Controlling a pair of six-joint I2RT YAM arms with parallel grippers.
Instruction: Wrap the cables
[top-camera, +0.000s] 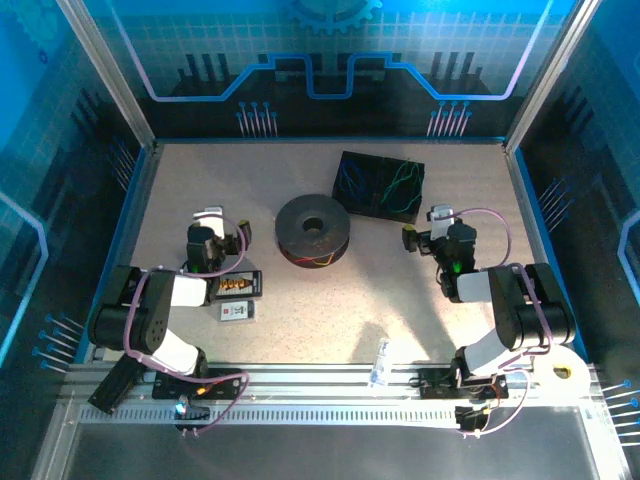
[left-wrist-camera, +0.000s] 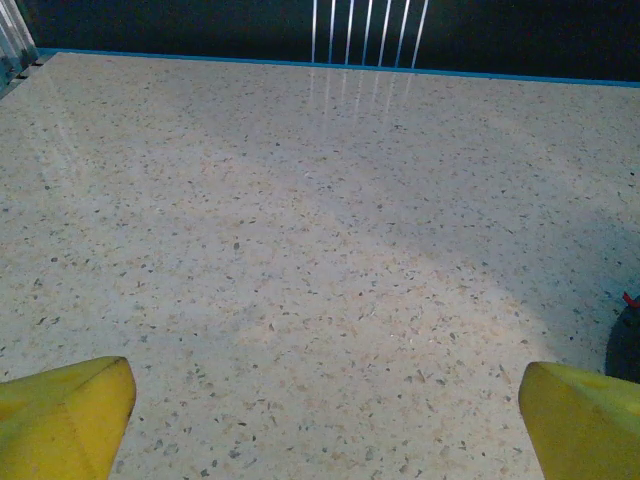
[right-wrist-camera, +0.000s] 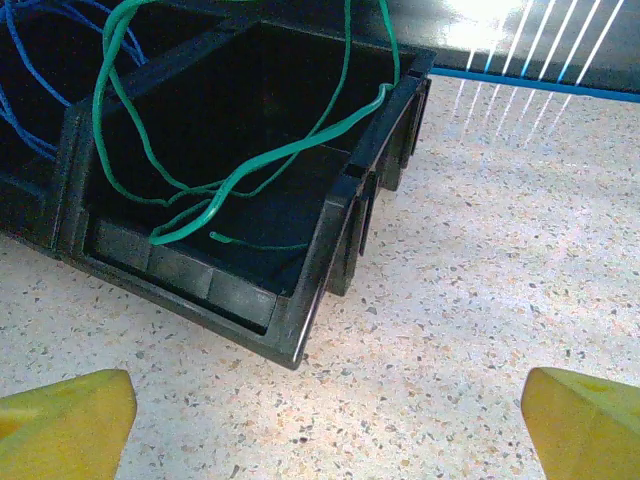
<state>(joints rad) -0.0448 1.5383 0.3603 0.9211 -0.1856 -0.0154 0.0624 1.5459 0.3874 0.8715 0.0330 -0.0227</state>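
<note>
Top and wrist views of the bench (left-wrist-camera: 300, 250) at one moment of the cable-wrapping task.

**Position.** The cables (right-wrist-camera: 300, 148) are seen heaped loosely in a black bin (right-wrist-camera: 300, 320) at the far centre-right. Green loops lie in its right compartment and blue strands (top-camera: 349, 182) in its left. A few thin strands, possibly red and yellow, are seen at the near rim of a black ring (top-camera: 313, 229); the view is too coarse to be sure.

**Fingers.** The left fingers (left-wrist-camera: 65, 415) are spread wide over bare bench, with nothing between them. The right fingers (right-wrist-camera: 585, 420) are likewise spread, just near of the bin's near right corner, and nothing is held.

**Handling.** The cables are judged light, limp and springy. They are likely to snag on the bin wall and to drag neighbouring loops along. A single strand, taken near a free end or where the green loop crosses the rim, is judged the best place to take hold.

**Room.** Open bench is available right of the bin and at the far left. The bin's raised walls and the enclosure's far edge are to be kept clear of.
</note>
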